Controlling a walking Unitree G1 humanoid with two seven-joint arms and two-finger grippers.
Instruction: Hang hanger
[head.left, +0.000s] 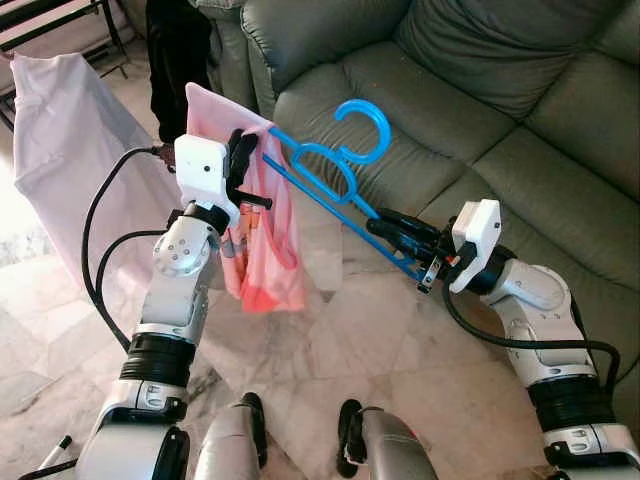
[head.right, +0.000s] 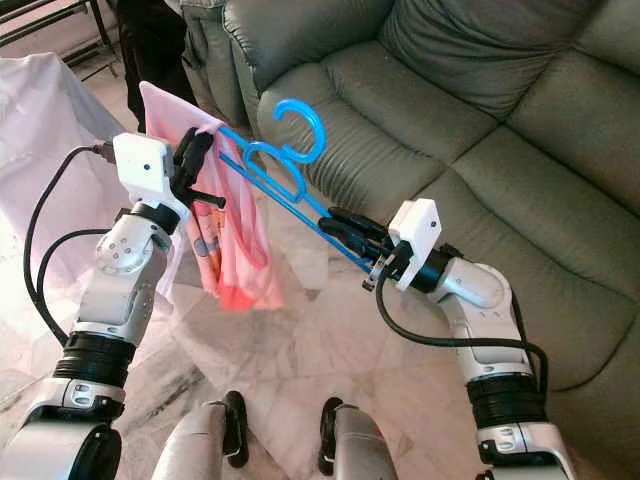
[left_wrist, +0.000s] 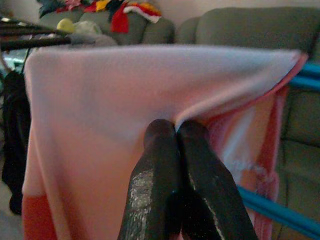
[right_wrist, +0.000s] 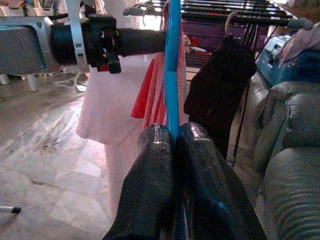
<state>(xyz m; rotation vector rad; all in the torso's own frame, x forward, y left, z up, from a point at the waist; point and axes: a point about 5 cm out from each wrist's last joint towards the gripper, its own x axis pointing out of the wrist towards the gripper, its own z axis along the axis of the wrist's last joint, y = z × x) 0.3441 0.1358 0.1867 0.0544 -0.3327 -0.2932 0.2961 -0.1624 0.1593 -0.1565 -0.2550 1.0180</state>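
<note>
- While both arms are raised, your right hand (head.left: 405, 238) is clamped on one end of the blue hanger (head.left: 330, 180), and your left hand (head.left: 243, 160) pinches the pink garment (head.left: 265, 250) draped over the far end.
- Between the two hands runs the hanger's long axis, hook pointing up toward the sofa (head.left: 480, 90).
- Beyond your right fingertips (right_wrist: 160, 165) stands the drying rack (right_wrist: 235, 10); your left hand looks nearer to it.
</note>
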